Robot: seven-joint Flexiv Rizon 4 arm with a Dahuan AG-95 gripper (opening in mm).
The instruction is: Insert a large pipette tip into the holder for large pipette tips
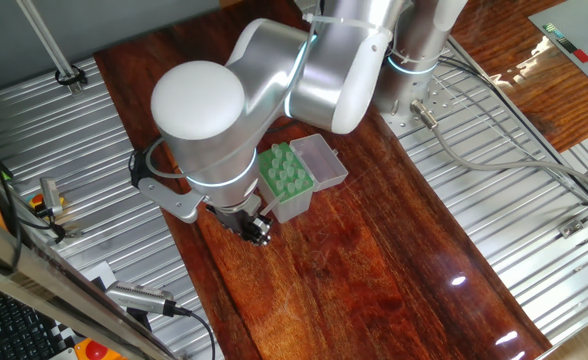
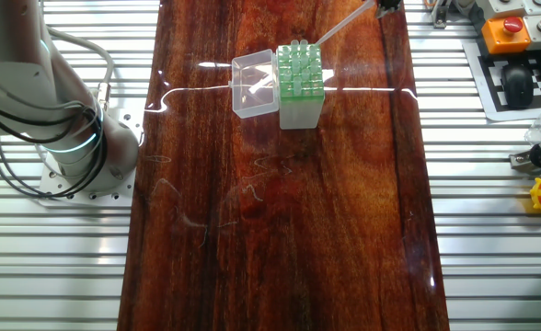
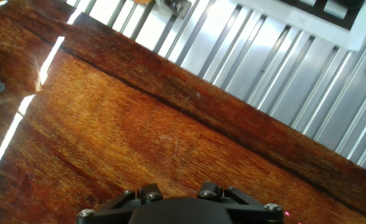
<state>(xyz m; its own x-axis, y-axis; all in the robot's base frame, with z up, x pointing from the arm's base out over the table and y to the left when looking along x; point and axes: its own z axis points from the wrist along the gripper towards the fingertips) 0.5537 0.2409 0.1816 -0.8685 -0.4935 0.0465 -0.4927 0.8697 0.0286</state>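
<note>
The large pipette tip (image 2: 344,25) hangs slantwise from the gripper (image 2: 384,5), which is closed on its wide end, its point aimed down toward the holder (image 2: 300,74) just beyond. So the pick-up looks done; lining up over a hole and pushing in remain, above the tabletop (image 2: 280,211).

no legible text or labels
</note>
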